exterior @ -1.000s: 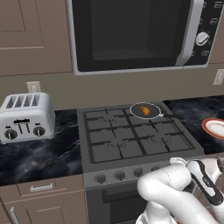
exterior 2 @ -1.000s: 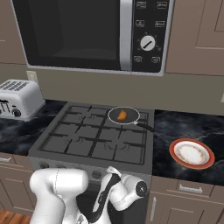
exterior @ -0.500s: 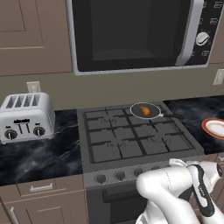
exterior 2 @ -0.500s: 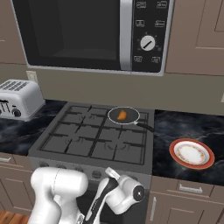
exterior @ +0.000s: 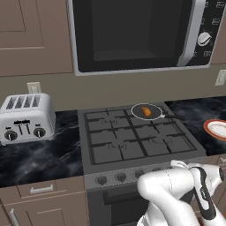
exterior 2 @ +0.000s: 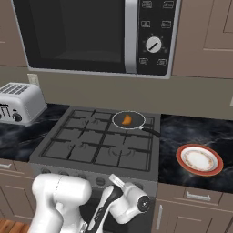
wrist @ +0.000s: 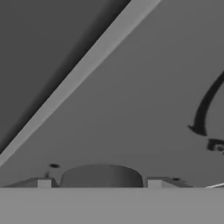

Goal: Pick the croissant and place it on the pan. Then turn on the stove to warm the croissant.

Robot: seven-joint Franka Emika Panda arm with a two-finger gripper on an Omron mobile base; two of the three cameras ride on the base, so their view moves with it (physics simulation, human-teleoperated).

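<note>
Your croissant lies in the pan, which sits on the back right burner of the stove; the pan's slim handle points right, toward the white plate with the orange-red rim on the dark marbled bench. From the right base view you get the same picture: croissant centred in the pan, on the rear grate of the stove.

Your arm is folded low in front of the stove, below the row of knobs along its front edge, well apart from the pan and the croissant, which lie up and back across the whole cooktop from it. In the hand view you are pressed close against a flat grey surface, with a rounded grey shape, perhaps a knob, low in the middle. The pincer's tips are not clear there, so you cannot tell whether it is wide or narrow.

The toaster stands on the bench left of the stove, and the microwave hangs above it.
</note>
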